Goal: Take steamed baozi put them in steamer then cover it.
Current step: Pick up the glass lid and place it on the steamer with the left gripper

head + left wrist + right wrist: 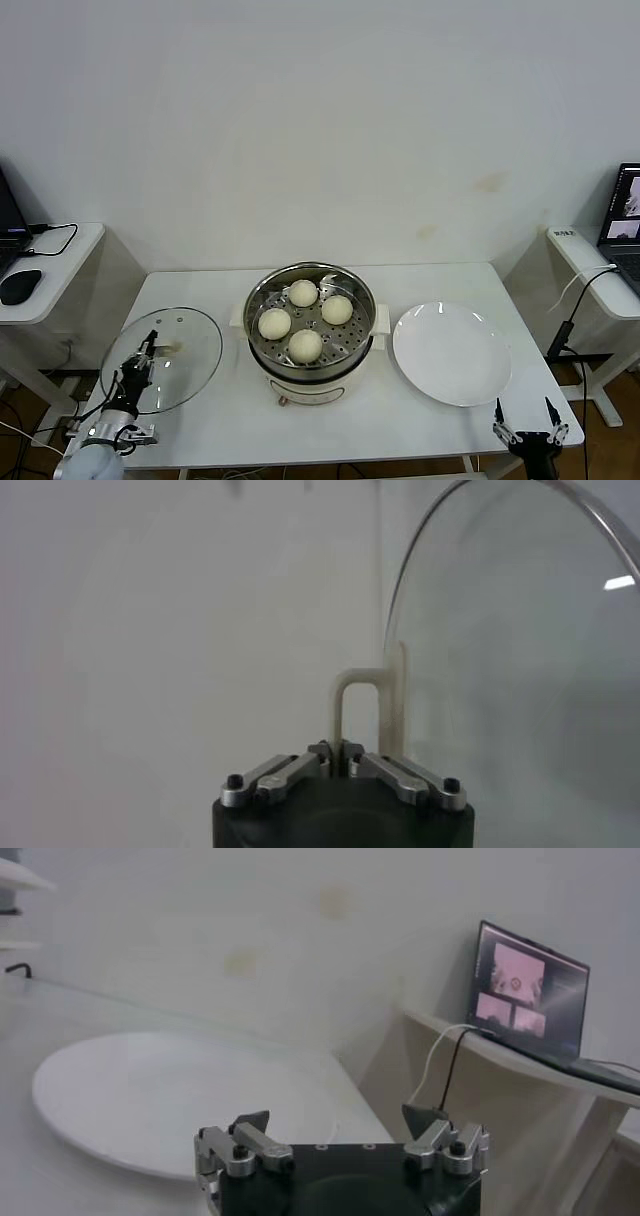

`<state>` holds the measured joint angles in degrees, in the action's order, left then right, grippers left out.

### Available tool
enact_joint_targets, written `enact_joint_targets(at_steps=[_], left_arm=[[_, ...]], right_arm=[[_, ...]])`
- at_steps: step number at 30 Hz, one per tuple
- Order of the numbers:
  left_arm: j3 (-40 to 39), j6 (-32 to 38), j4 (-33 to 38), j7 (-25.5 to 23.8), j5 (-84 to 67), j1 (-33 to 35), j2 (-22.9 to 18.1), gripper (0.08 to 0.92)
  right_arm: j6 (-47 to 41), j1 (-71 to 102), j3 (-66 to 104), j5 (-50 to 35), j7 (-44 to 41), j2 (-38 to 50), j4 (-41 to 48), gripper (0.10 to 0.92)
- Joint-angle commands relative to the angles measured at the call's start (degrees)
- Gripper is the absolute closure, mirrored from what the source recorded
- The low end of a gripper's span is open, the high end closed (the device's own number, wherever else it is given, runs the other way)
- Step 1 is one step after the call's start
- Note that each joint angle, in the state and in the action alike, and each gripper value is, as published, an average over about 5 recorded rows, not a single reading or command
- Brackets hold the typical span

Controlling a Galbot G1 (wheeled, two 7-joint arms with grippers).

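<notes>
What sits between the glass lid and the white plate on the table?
In the head view, the steamer stands between the glass lid and the plate, with four buns inside.

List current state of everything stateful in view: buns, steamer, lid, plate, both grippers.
Four cream-white round dough buns: all inside the steamer basket.
Shiny stainless-steel steamer basket on cream pot base: uncovered, loaded.
Round glass lid with cream handle: off the steamer, held up to its left, handle gripped.
Flat white round plate: empty.
Left gripper: fingers shut on the lid handle.
Right gripper: fingers open, idle by the table's front edge.
</notes>
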<state>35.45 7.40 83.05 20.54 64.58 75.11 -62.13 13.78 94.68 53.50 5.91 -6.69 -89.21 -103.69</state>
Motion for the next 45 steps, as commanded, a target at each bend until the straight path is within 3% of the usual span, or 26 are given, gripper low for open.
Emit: enact_joint_targets(at_steps=[1, 6, 10, 16, 20, 28, 45], left_arm=[[7.19, -9.95, 22.09, -5.19, -5.55, 12.06, 1.96, 0.866], [9.95, -14.41, 31.07, -13.56, -9.18, 15.18, 4.28, 0.866], [9.62, -16.35, 36.4, -16.48, -12.46, 15.42, 5.85, 0.866], [-1.62, -23.16, 42.85, -18.25, -14.8, 12.07, 9.74, 0.866], [-11.69, -28.73, 42.01, -19.63, -13.0, 5.04, 10.64, 0.866], [-26.09, -33.43, 36.14, -23.21, -5.71, -7.8, 5.79, 0.866], [-36.82, -35.91, 28.11, -31.42, 12.32, -19.21, -9.56, 0.866]], right_arm=[[0.1, 1.23, -1.37, 0.58, 0.01, 0.44, -1.73, 0.203], [0.33, 1.72, -2.39, 0.73, 0.01, 1.23, -2.03, 0.203], [0.44, 2.0, -3.33, 0.89, 0.0, 1.81, -2.25, 0.203], [0.38, 2.15, -4.85, 1.32, -0.1, 2.11, -2.99, 0.203], [0.37, 1.9, -5.67, 1.92, -0.22, 2.01, -2.9, 0.203], [0.69, 1.12, -7.09, 4.08, 0.13, 0.57, -2.23, 0.203], [2.06, 0.33, -8.27, 7.94, 1.43, -1.09, 0.36, 0.203]])
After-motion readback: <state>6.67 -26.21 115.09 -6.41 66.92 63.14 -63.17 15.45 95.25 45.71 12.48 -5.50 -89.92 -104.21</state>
